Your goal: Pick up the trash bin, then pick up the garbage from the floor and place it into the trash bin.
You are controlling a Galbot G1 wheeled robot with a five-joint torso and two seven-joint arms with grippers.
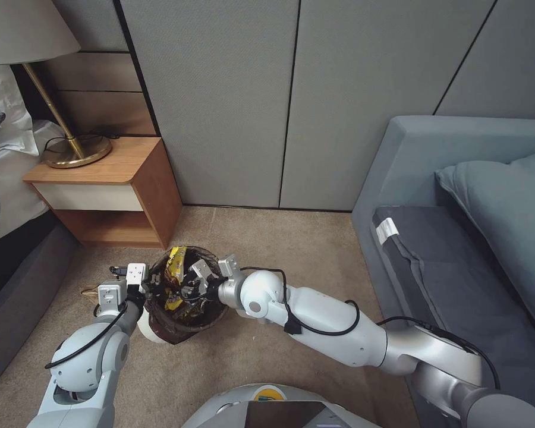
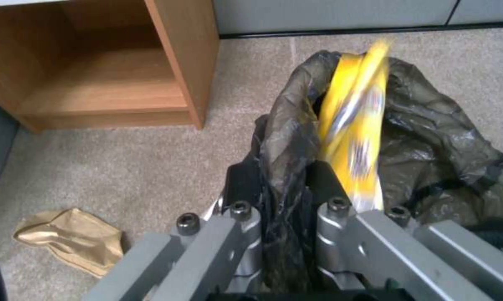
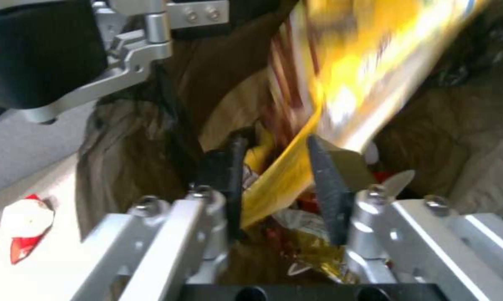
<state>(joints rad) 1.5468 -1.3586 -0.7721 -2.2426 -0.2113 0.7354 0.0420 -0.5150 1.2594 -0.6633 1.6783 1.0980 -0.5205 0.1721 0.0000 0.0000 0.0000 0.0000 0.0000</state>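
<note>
Grippers, as you see: left gripper [image 2: 284, 188] pinches the white trash bin's dark liner rim [image 1: 160, 279] — right gripper [image 3: 279, 167], inside, part-open around a yellow snack wrapper [image 3: 340, 79].

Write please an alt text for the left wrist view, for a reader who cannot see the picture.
The left pincer is shut on the rim of the trash bin, pinching its dark liner bag, and a yellow snack wrapper stands up out of the bin. A crumpled tan paper piece lies on the beige carpet near a wooden nightstand.
</note>
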